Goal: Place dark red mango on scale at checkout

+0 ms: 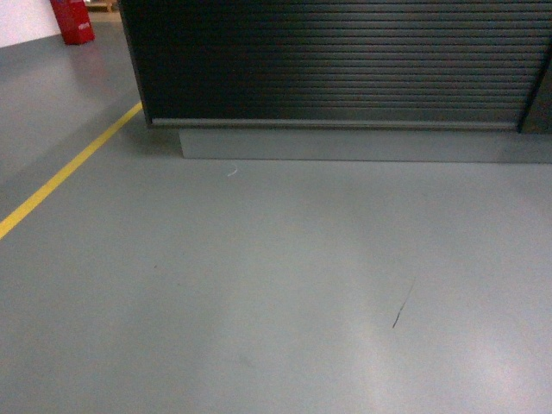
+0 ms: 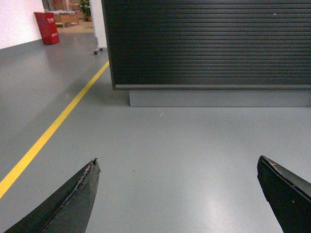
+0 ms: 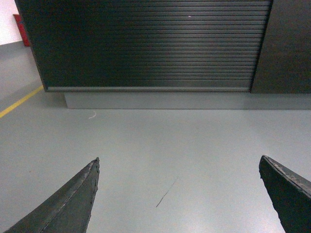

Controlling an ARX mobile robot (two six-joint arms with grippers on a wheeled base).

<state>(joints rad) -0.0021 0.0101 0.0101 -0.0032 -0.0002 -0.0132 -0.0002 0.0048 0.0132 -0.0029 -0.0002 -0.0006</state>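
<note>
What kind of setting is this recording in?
Probably a shop or a mock retail hall: a dark counter with a ribbed slatted front on a grey plinth, a smooth grey floor with a yellow painted line, and a red bin further back. No mango or scale in view.

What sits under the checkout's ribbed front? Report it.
A grey plinth, set back beneath the checkout, stands on the grey floor. The countertop is out of frame, so no scale or mango shows.

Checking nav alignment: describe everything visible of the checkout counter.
The checkout shows only its front: a dark brown-black face of horizontal ribbed slats, ending in a thin lighter strip, set on a recessed grey base plinth that meets the grey floor. A plain dark panel adjoins its right end. Its top is out of frame.
</note>
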